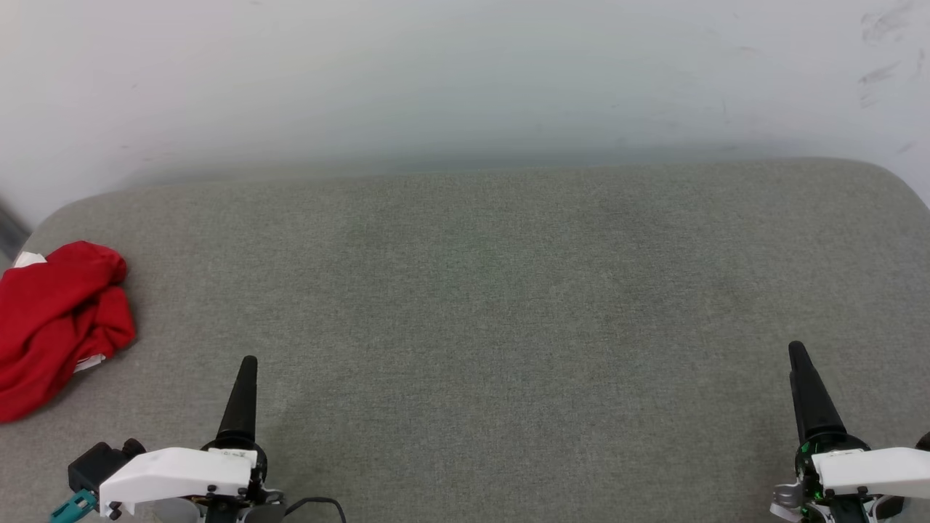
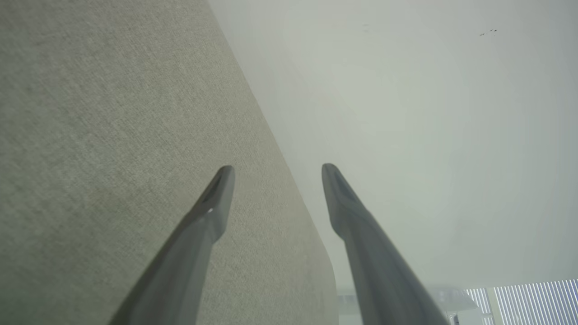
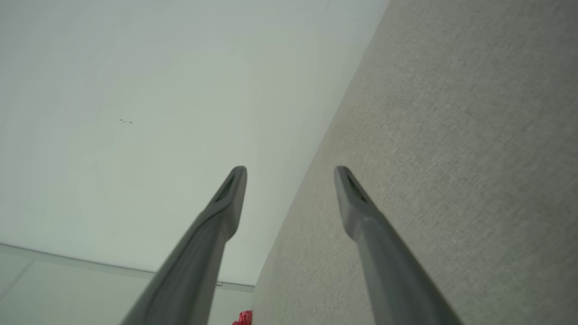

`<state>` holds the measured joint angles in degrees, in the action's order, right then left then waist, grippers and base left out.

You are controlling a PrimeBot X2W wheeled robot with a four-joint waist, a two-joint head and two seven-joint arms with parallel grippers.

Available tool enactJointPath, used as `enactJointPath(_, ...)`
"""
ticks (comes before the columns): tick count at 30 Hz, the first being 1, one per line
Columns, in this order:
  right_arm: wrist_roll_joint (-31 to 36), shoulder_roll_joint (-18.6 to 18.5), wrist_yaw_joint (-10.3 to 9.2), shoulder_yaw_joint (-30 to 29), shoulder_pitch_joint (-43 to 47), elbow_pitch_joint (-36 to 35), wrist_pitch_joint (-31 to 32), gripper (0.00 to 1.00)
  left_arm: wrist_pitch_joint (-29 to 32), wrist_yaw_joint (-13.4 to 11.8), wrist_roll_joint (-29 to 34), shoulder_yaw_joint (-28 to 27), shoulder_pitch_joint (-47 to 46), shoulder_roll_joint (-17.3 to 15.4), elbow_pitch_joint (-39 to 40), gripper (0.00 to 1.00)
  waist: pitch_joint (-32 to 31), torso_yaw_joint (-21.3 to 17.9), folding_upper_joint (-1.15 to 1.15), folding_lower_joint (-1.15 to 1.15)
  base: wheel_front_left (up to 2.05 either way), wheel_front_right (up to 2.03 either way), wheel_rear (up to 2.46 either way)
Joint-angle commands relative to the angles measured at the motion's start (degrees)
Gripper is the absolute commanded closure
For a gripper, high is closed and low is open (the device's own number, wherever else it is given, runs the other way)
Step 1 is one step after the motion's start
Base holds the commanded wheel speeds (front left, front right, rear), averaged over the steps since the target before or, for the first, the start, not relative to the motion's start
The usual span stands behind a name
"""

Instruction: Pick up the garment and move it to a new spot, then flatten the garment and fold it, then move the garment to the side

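Left of the left gripper (image 2: 277, 168), apart from it — one crumpled garment (image 1: 58, 319) on the grey cushion (image 1: 479, 290); two grippers, the right gripper (image 3: 289, 168) opposite, both spread wide, empty.

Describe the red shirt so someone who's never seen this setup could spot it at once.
Find the grey padded surface against the pale wall. At its left edge, left of the left end effector, lies the garment: a crumpled bright red heap with white scraps, vivid against grey.

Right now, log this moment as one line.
red garment: crumpled, far left on grey surface | left gripper: open, empty | right gripper: open, empty
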<state>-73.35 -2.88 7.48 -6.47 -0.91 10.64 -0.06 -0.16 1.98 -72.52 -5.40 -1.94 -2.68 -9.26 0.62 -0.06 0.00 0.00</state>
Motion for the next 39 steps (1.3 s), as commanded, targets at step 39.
enactJointPath(39, 42.3, 0.0, 0.01, 5.2, 4.2, -10.0, -7.9, 0.0, -7.8, -8.5, 39.6, 6.8, 3.2, -0.2, 8.3, 0.0, 0.4, 0.0, 0.0, 0.0, 0.0, 0.0, 0.0)
